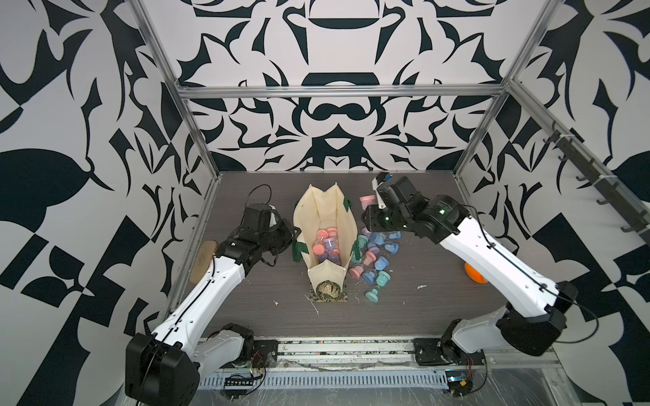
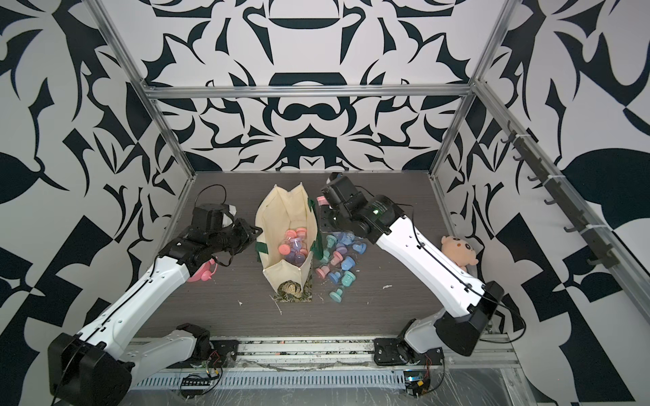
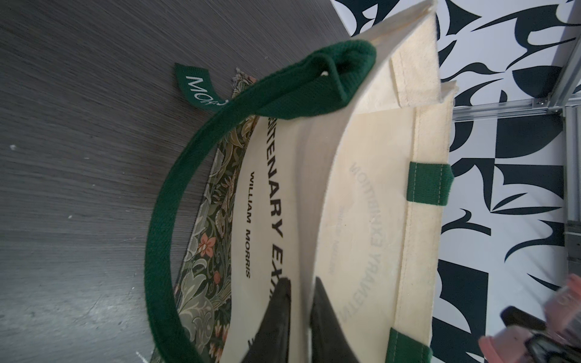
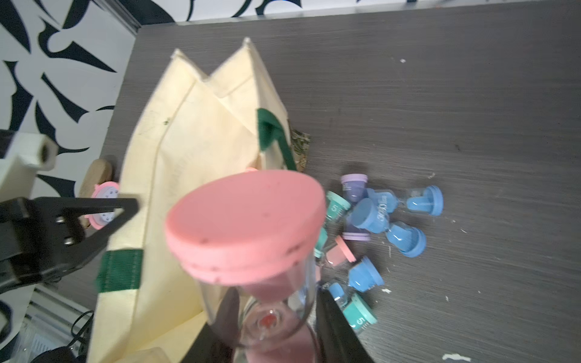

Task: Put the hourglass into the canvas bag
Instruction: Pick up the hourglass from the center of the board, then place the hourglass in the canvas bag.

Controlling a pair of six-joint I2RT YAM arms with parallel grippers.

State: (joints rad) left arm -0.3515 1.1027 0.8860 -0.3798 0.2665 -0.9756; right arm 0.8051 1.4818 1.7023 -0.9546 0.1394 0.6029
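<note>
Right end effector clamps a pink hourglass; left end effector pinches the canvas bag, which holds several hourglasses.

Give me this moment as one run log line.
left gripper: shut on canvas bag wall | right gripper: shut on pink hourglass, outside bag | bag holds several hourglasses

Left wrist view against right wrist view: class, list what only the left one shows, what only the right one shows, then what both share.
Only the left wrist view: the black lettering printed on the canvas bag, and the green label beside it. Only the right wrist view: the loose hourglasses piled on the table. Both: the bag's cream walls and green straps, the left claw at the bag's wall, and the dark table.
</note>
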